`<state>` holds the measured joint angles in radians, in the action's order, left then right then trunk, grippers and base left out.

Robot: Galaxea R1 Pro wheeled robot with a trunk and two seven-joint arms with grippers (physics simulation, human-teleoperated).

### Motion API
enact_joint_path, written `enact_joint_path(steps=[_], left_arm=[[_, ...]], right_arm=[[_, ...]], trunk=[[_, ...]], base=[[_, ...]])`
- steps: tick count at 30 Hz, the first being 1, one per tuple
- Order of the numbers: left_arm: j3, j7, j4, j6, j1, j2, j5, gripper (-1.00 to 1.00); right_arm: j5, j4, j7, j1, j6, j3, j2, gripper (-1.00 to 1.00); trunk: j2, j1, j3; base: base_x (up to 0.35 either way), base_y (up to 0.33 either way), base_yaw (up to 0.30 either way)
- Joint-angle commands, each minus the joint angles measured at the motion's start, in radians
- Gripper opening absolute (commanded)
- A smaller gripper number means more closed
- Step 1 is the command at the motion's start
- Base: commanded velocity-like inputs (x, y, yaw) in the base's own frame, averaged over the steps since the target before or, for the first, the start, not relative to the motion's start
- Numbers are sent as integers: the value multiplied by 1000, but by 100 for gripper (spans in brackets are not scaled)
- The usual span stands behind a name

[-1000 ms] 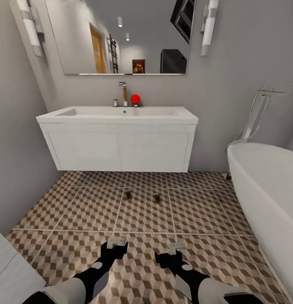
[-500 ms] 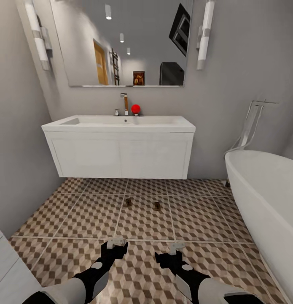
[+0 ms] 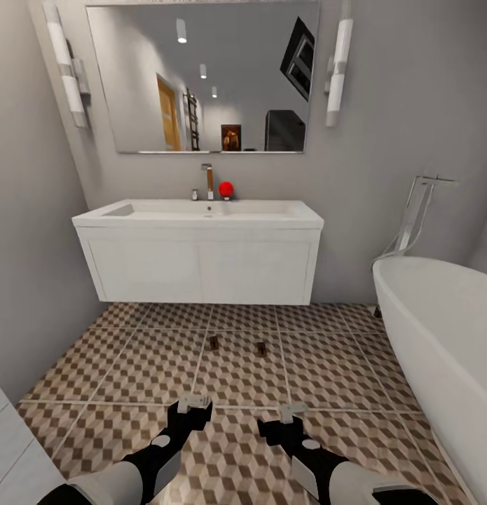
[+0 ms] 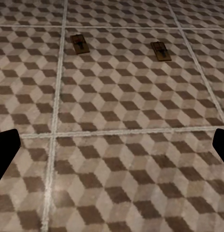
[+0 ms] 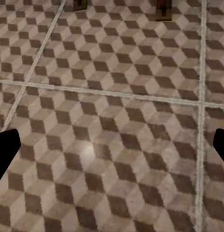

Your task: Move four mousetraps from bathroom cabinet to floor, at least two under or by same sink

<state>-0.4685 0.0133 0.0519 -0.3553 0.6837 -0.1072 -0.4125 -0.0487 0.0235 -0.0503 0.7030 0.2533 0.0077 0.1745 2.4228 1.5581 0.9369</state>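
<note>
Backed away and tilted up: more mirror [image 3: 201, 77] showing. Left gripper [image 3: 193, 405] and right gripper [image 3: 291, 414] spread, empty. At 12 o'clock, two mousetraps [image 3: 214, 343] [image 3: 261, 348] on bathroom floor [image 3: 131, 365] before sink [image 3: 201, 210]; wire detail in left wrist view [image 4: 79, 43].

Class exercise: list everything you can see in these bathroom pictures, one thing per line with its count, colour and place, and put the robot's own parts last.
Mousetraps: two, brown, on the floor in front of the sink, left and right, apart.
Floor: one, brown, beige and white cube tiles.
Sink: one, white, wall-hung on the back wall.
Tap: one, chrome, at the sink's back edge.
Red ball: one, beside the tap.
Mirror: one, above the sink.
Wall lights: two, white, left and right of the mirror.
Bathtub: one, white, at the right.
Left gripper: black, open, over the floor.
Right gripper: black, open, over the floor.
</note>
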Motion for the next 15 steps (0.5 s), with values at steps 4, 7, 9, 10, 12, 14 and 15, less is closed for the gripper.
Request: enact_joint_path(steps=[4,7,9,10,12,14,15], left_arm=[[-9,2,-1,-4,1,0,-8,100],[-9,2,-1,-5,1,0,-8,100],[-9,2,-1,-5,0,0,-8,100],[-9,2,-1,-5,0,0,-8,100],[-9,2,-1,-5,0,0,-8,100],[-9,2,-1,-5,0,0,-8,100],[-9,2,-1,-5,0,0,-8,100]], right_arm=[[-5,3,0,1,5,0,0,100],[-5,3,0,1,5,0,0,100],[-5,3,0,1,5,0,0,100],[-5,3,0,1,5,0,0,100],[-5,3,0,1,5,0,0,100],[-5,3,0,1,5,0,0,100],[-5,3,0,1,5,0,0,100]], trunk=[[-28,-16,-12],[-49,-27,-21],[-63,-35,-27],[-70,-39,-30],[-84,-46,-37],[-98,-54,-43],[-105,-58,-46]], base=[[0,0,0],[0,0,0],[0,0,0],[0,0,0],[0,0,0],[0,0,0],[0,0,0]])
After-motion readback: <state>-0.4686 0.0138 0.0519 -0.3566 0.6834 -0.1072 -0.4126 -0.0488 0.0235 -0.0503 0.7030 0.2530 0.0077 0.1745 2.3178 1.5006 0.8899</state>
